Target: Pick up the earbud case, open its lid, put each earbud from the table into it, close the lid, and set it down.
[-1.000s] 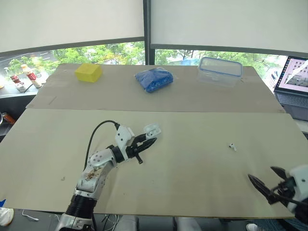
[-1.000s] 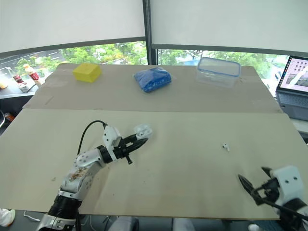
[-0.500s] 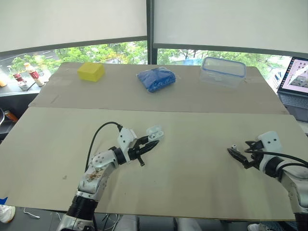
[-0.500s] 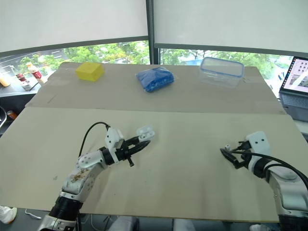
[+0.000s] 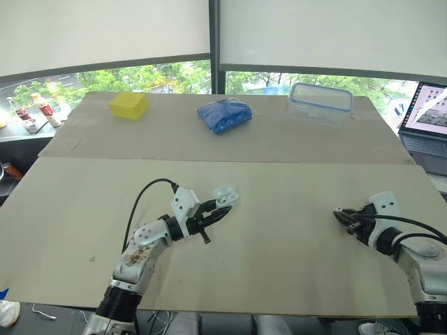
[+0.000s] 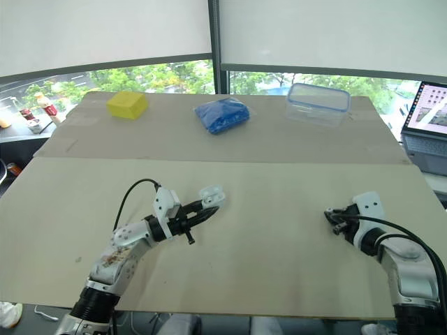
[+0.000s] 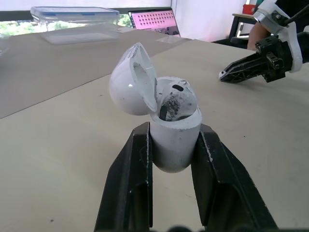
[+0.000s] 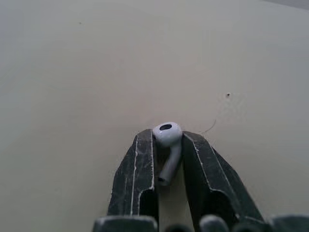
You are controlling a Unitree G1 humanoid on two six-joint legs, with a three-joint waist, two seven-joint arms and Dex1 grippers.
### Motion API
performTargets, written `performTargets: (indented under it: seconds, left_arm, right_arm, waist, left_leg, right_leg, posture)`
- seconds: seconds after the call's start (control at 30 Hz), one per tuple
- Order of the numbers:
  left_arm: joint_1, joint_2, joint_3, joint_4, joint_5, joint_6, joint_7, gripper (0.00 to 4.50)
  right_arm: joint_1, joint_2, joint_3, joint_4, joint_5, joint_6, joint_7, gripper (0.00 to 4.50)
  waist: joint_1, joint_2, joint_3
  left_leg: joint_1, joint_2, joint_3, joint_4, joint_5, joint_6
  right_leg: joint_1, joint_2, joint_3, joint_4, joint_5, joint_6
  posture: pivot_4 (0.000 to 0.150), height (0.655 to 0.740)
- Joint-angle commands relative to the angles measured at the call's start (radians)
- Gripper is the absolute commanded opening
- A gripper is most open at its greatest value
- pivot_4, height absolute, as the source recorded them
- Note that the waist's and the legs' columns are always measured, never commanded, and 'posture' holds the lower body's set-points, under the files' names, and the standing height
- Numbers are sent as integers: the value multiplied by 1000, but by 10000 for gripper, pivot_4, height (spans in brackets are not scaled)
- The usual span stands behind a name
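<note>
From the head camera, your left jaws hold the earbud case (image 5: 223, 193) just above the counter (image 5: 293, 265), left of centre. Your right jaws sit low at the far right, well apart from it.

In the left wrist view the case is clamped by its lower body, with the lid (image 7: 129, 82) tipped back and the first earbud (image 7: 176, 99) seated inside. A bump on that lid could snap it shut.

In the right wrist view the jaws pinch the second earbud (image 8: 167, 137) by its round head. That hold could let it twist or slip on the way across, and a skewed stem would miss the free slot.
</note>
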Motion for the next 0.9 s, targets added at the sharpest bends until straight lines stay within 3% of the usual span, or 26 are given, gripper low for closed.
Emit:
performTargets:
  seconds: [0.03,0.17,0.43,0.7,0.9]
  left_arm:
    - [-13,1,3,-36,-9,3,-6,5851]
    - [-1,6,6,-47,-11,7,-4,5851]
    - [73,37,19,-141,-34,53,5,5851]
    - [140,38,1,-221,-34,76,30,5851]
    - [166,40,-8,-258,-36,95,38,5851]
  right_arm:
    - [28,-2,28,-22,-5,-11,26,3256]
    - [73,-37,52,-111,-17,-23,71,3256]
    - [236,-318,104,-329,-55,-223,399,3255]
    - [329,-532,109,-285,-100,-480,677,3255]
    - [316,-555,139,-247,-112,-542,740,3255]
  waist:
    - [0,0,0]
    - [1,0,0]
    - [4,1,0]
    - [6,0,1]
    - [7,0,1]
  left_leg:
    - [0,0,0,0,0,0]
    - [0,0,0,0,0,0]
    - [-1,0,0,0,0,0]
    - [4,0,0,0,0,0]
    - [10,0,0,-1,-1,1]
  right_leg:
    - [0,0,0,0,0,0]
    - [0,0,0,0,0,0]
    - [-1,0,0,-1,0,0]
    - [5,0,0,-2,0,0]
    - [12,0,0,-5,-1,1]
  posture:
    - [1500,6995]
    - [1500,6995]
    - [1500,6995]
    - [1500,6995]
    - [1500,6995]
